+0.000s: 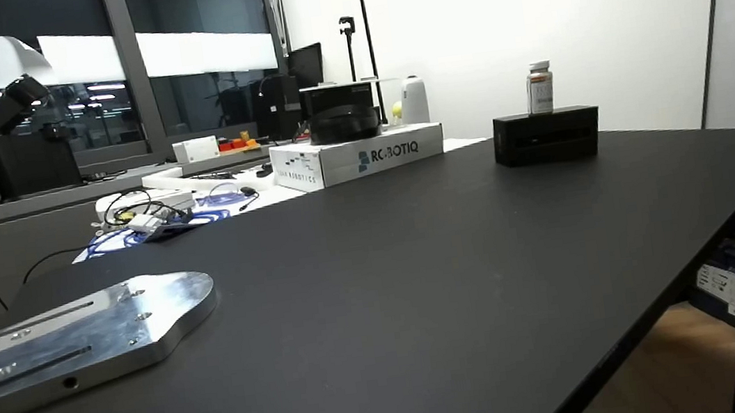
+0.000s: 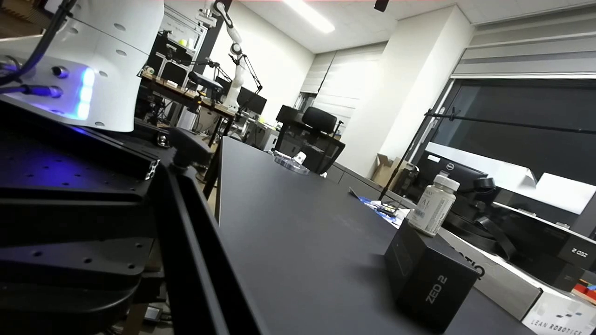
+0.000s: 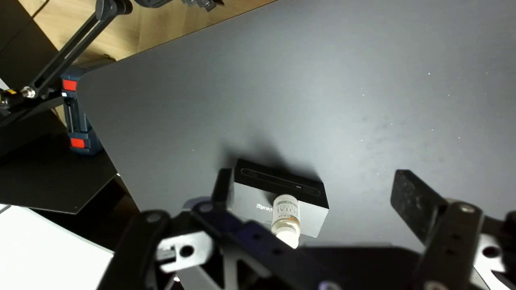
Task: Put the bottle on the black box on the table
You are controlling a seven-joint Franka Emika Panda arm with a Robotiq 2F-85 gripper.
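The bottle (image 1: 541,92) has a whitish body and a white cap. It stands upright on top of the black box (image 1: 547,139), which rests on the black table (image 1: 381,317). An exterior view also shows the bottle (image 2: 432,207) on the box (image 2: 433,284) and the table (image 2: 298,232). In the wrist view, my gripper (image 3: 316,189) is open and empty, with its fingers wide apart. The bottle (image 3: 286,213) and the black box (image 3: 280,181) appear between the fingers, nearer the left one. The gripper's body hides part of the bottle's cap side and the box's lower edge. The gripper is outside both exterior views.
A silver metal plate (image 1: 88,332) lies at a table end. A long white box (image 1: 379,156) with dark lettering stands beside the table, with cables (image 1: 158,218) near it. The white robot base (image 2: 88,70) stands by the table's long edge. A tool case (image 3: 80,121) is below the table edge.
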